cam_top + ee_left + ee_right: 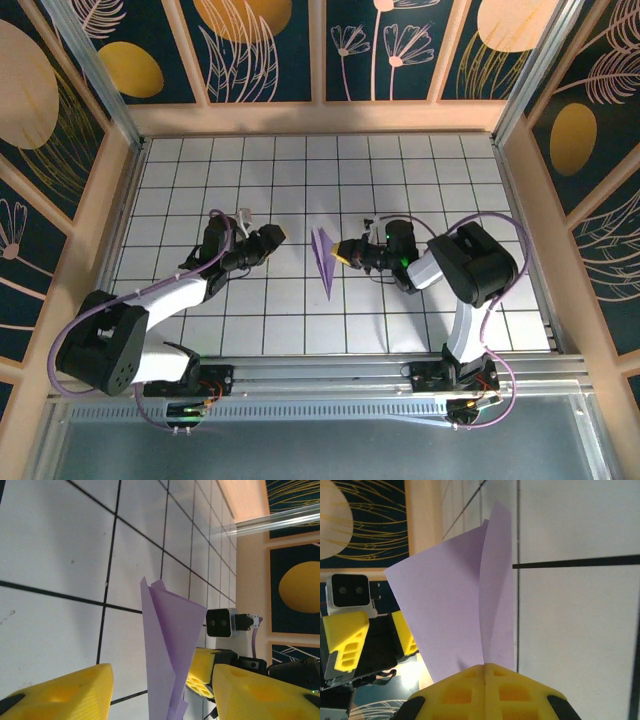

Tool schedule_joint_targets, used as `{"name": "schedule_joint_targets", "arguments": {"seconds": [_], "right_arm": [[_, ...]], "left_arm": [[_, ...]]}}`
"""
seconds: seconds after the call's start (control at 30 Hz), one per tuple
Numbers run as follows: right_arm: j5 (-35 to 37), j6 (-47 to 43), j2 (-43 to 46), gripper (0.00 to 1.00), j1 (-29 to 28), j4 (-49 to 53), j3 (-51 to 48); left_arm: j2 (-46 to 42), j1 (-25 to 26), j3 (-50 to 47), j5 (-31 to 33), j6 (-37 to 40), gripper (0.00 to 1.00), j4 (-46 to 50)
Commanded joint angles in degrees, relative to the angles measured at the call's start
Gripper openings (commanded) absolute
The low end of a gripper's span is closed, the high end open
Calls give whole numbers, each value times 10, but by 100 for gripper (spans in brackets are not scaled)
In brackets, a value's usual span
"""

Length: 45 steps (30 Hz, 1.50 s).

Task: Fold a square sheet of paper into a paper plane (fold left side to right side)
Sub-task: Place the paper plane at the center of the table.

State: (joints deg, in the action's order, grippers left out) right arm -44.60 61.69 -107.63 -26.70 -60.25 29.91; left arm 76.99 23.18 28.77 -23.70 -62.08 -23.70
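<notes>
lavender paper plane (pixel 323 258), near the middle of the gridded tabletop (pixel 300 170), pinched between the closed fingers of the right gripper (pixel 345 252); left gripper (pixel 275 235) near its other side, fingers apart, holding nothing.

The paper plane (pixel 450 615) is thin matt paper — the right tool (pixel 485 670) moulded yellow plastic, the table (pixel 300 330) smooth.

The slim folded paper plane (pixel 322 258) is plain lavender, the worktop (pixel 260 320) white with a black grid, the fingers (pixel 60 695) yellow.
</notes>
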Motion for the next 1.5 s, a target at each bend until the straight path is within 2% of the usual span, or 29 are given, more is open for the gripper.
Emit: {"name": "schedule_joint_targets", "arguments": {"seconds": [0.0, 0.6, 1.1, 1.33, 1.47], "right_arm": [[21, -4, -14, 0, -8, -18, 2], [56, -54, 7, 0, -16, 78, 6], [58, -63, 17, 0, -20, 96, 11], [64, -79, 36, 0, -24, 124, 22], [66, -85, 38, 0, -26, 138, 25]], "left_arm": [[22, -1, -7, -20, -19, 53, -32], [180, 67, 75, -49, -29, 48, -64], [225, 89, 104, -54, -26, 48, -56], [232, 95, 123, -45, -10, 51, -21], [235, 98, 130, -38, -2, 50, -4]]}}
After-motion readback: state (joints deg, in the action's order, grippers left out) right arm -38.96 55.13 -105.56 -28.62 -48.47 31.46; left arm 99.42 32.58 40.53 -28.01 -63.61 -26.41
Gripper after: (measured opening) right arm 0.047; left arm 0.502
